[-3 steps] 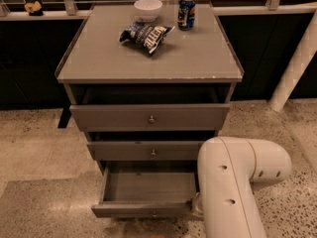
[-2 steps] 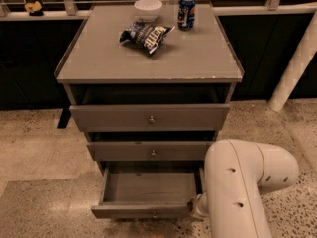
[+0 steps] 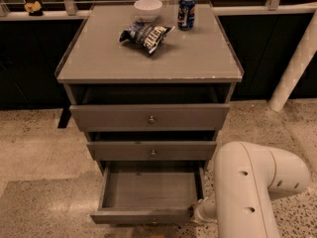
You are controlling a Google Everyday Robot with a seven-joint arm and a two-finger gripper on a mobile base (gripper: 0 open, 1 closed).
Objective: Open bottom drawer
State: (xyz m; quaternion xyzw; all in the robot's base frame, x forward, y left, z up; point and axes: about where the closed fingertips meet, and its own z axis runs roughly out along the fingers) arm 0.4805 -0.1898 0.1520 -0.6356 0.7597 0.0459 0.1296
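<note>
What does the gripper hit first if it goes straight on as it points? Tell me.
The gripper, low beside the arm, points nearly straight down at the right front corner of the bottom drawer. That corner is probably what it meets first, if the two are not touching now; depth is unclear.

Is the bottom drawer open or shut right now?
Open: the bottom drawer is pulled well out, its empty inside showing. The gripper sits at its front right corner.

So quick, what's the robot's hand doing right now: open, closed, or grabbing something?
Gripper: cannot be told; it sits low at the right front corner of the pulled-out bottom drawer, mostly hidden behind the arm.
</note>
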